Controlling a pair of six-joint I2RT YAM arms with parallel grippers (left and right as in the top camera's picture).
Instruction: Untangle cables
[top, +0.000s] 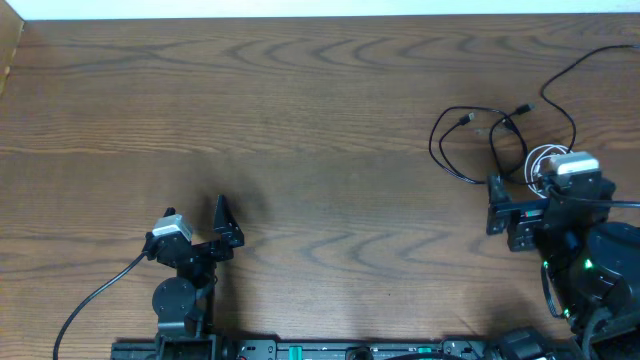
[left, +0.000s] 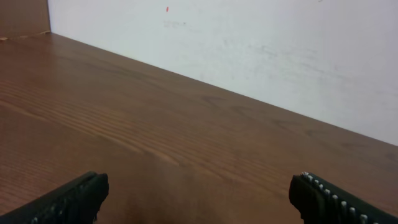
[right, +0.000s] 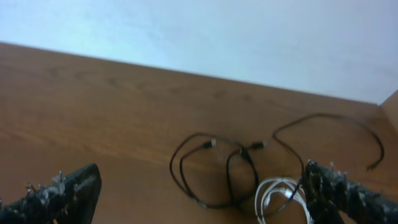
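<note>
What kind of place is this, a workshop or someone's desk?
Probably a robotics lab test bench: a wooden table against a plain white wall, a left arm and right arm mounted at its near edge, and a tangle of thin cables laid out.

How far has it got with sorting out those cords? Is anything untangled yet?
Done: nothing visible. The black cables lie looped across each other, with the white cable coiled and overlapping them, in one heap at the right side of the table. In hand: nothing. The right gripper is open just short of the heap, and the left gripper is open over bare wood. Left: the whole job, grasping cords and drawing each one apart.
</note>
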